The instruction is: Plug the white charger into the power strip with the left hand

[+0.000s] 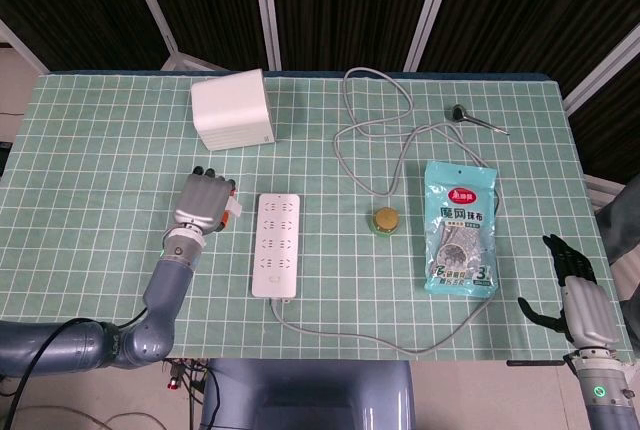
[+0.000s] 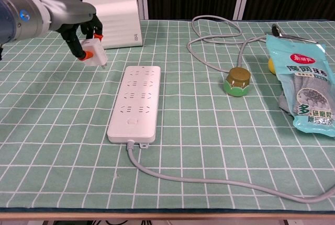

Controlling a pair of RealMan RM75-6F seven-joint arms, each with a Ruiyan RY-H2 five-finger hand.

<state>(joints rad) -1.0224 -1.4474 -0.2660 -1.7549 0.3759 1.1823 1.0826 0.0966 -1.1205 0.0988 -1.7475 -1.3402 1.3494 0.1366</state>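
Observation:
My left hand (image 1: 203, 204) (image 2: 84, 34) holds the white charger (image 2: 96, 53) (image 1: 233, 209) lifted off the cloth, pinched between its orange-tipped fingers. The charger hangs just left of the far end of the white power strip (image 1: 276, 244) (image 2: 135, 102), which lies flat with several empty sockets facing up. The strip's grey cable (image 2: 209, 180) runs off its near end toward the right. My right hand (image 1: 577, 295) rests at the table's near right corner with fingers spread and nothing in it; the chest view does not show it.
A white ribbed box (image 1: 233, 110) (image 2: 110, 19) stands at the back, just behind my left hand. A small green and gold jar (image 1: 385, 220) (image 2: 236, 81), a packet of cleaning cloths, a looped grey cable (image 1: 375, 120) and a dark tool (image 1: 474, 118) lie to the right.

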